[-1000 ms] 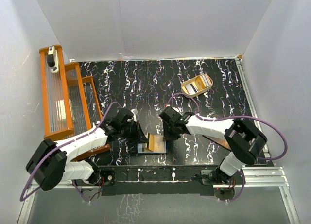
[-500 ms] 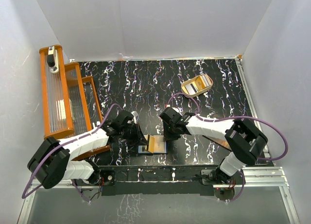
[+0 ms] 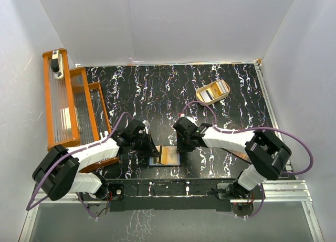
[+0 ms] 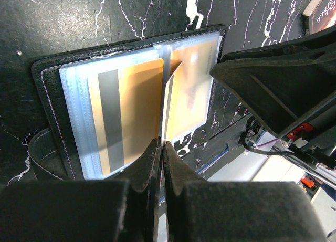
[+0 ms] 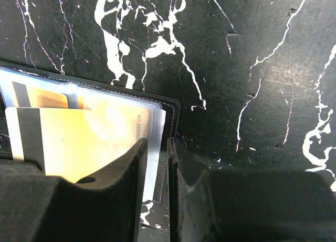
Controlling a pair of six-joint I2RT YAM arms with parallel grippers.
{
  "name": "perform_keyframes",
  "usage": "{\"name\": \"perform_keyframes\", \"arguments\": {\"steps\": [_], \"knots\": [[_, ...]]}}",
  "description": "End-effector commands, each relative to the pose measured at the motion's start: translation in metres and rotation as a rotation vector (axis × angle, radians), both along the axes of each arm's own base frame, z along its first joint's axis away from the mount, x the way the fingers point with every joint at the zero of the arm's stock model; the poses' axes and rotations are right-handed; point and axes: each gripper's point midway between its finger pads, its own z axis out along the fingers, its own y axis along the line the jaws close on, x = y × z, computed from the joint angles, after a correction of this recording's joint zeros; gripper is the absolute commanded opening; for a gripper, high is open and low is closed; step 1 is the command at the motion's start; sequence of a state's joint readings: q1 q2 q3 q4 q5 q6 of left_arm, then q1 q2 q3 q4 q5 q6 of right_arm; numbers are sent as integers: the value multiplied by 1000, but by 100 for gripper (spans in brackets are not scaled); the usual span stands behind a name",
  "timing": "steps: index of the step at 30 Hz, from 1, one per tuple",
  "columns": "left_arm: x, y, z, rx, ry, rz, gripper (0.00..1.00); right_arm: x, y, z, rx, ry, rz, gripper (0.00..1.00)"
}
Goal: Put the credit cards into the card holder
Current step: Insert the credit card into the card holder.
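Lower than a second ago: gold-orange card point(image 3: 169, 155), now tilted on edge over open card holder point(image 4: 47, 90) at near table edge. Inside holder: clear sleeves, one striped gold card on left side. At spine, left gripper point(image 4: 160, 147) pinched together on upright gold card point(image 4: 167, 108). At right rim, right gripper point(image 5: 169, 163) nipped on holder's edge. Far right, tan oval tray point(image 3: 202, 97) holding further cards point(image 3: 212, 91).

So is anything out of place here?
One gold card stands on edge in the middle of the open holder, pinched by the left gripper, instead of lying flat. Nothing looks spilled or broken.
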State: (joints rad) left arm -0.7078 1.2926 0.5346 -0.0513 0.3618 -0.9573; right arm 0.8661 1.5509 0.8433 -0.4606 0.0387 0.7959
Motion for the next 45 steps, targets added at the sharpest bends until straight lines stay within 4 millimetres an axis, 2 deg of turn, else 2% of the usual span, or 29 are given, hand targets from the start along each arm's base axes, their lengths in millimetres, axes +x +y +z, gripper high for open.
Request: {"name": "perform_keyframes", "arguments": {"steps": [1,12,20,27,37,43,45], "knots": [[0,8,-10,37,3,20,0,-13,-13,-14,-52,20,-8,19],[6,11,-20,53,-11,65,0,-16,-13,-11,-23,10,-34,18],[11,20,-27,92,-33,110,0,-18,-15,-10,-11,5,-33,18],[12,16,-33,67,-26,127,0,-18,-10,-2,54,-9,-60,18],[9,15,-30,58,-29,103,0,-11,-2,10,102,-56,-56,18],[3,12,-30,36,-21,79,0,-9,3,11,109,-56,-42,18],[4,10,-28,28,-17,77,7,-8,5,15,119,-62,-35,18]]}}
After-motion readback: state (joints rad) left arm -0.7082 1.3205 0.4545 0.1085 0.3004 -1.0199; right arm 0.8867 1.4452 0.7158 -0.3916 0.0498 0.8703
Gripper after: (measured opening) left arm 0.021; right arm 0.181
